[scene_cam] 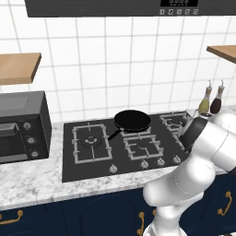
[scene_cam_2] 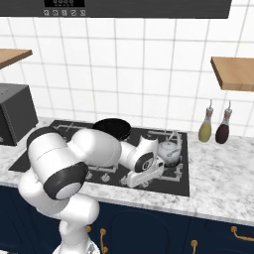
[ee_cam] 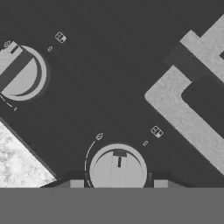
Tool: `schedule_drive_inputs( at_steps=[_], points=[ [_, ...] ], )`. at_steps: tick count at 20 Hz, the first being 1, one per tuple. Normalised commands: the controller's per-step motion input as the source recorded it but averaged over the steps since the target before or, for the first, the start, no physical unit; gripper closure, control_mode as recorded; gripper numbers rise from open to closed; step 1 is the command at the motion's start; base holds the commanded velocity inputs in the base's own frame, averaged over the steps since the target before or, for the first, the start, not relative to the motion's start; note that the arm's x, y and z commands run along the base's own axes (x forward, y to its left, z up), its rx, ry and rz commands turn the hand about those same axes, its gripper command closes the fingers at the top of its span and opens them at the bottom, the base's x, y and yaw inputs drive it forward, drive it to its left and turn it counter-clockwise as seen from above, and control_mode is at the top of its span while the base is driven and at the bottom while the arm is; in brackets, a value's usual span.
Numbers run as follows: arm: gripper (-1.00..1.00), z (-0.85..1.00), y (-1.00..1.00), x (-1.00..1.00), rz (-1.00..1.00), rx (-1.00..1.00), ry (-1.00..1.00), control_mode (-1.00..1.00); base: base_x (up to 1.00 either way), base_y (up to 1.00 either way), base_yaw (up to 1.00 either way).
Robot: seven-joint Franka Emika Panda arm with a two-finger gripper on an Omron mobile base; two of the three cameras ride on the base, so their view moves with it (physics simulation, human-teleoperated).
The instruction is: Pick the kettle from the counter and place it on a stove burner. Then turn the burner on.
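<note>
Kettle [scene_cam_2: 170,150] sits on grate at right front of stove [scene_cam_2: 64,130], pick-and-place looks done; knob [ee_cam: 118,168] at front edge lies dead ahead between end effector [ee_cam: 118,185] fingertips, pointer along approach line; fingers spread, holding nothing; second knob [ee_cam: 22,75] well apart; counter [ee_cam: 17,164] edge just beside; frying pan [scene_cam: 132,120] clear behind.

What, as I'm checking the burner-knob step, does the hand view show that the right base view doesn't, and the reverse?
Hand view: a close look at the near knob with its pointer mark, set between the open tips of the gripper, plus a second knob.
Right base view: the kettle standing on a right-hand burner, the frying pan, two bottles and the toaster oven.
Both: the black stove, a grey grate and the marbled counter.
</note>
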Motion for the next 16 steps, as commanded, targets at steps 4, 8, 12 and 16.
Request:
schedule_drive_inputs(
  at_steps=[4,8,12,16],
  points=[
    [1.00,-0.02,0.00,-0.09,0.30,0.00,0.00,-1.00,0.00,0.00,0.00],
    [1.00,-0.01,0.00,-0.06,0.27,0.00,0.00,-1.00,0.00,0.00,0.00],
    [1.00,0.00,0.00,-0.06,0.23,0.00,0.00,-1.00,0.00,0.00,0.00],
    [1.00,0.00,0.00,-0.04,0.20,0.00,0.00,-1.00,0.00,0.00,0.00]
  ],
)
